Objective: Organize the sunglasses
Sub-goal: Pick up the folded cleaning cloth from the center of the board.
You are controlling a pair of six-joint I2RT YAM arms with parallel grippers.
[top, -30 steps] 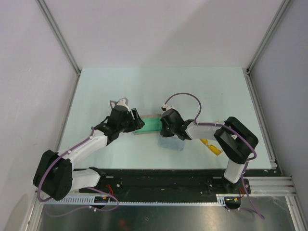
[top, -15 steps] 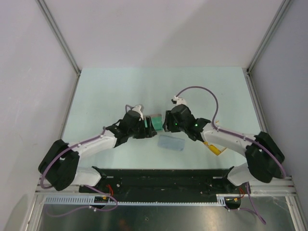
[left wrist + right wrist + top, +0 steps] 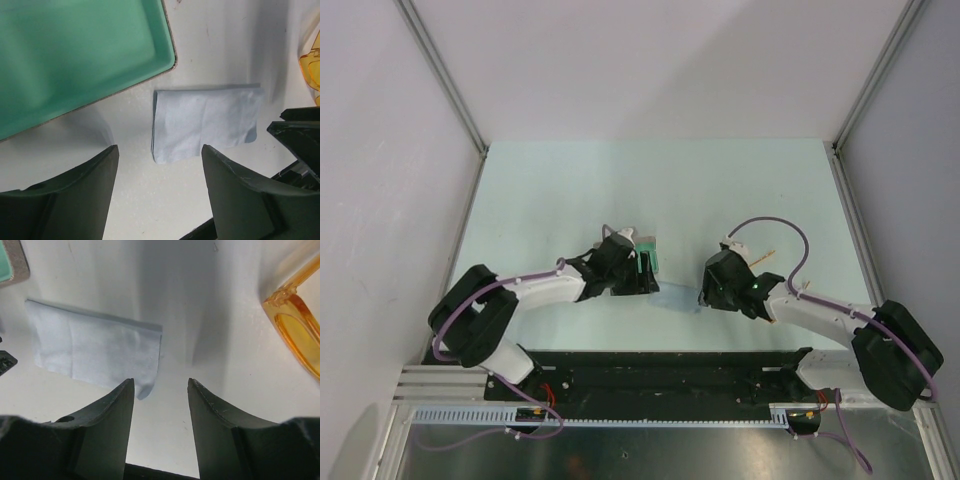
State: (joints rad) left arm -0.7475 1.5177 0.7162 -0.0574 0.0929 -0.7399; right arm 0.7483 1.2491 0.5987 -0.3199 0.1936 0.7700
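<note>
The right hand (image 3: 161, 383), pressed together a second ago at the right end of the case (image 3: 75, 55), now stands spread and empty. It has drawn back to the right and nearer, and sits low over the bench (image 3: 620, 190) between the cloth (image 3: 205, 120) and the sunglasses (image 3: 295, 332). The left hand (image 3: 159, 155) has moved right; it too is spread, holds nothing, and hovers above the cloth's left edge. The case lies open, green lining up. The sunglasses lie on the bench right of the cloth, outside the case. Judgement: the case appears ready; picking up the sunglasses remains outstanding.
</note>
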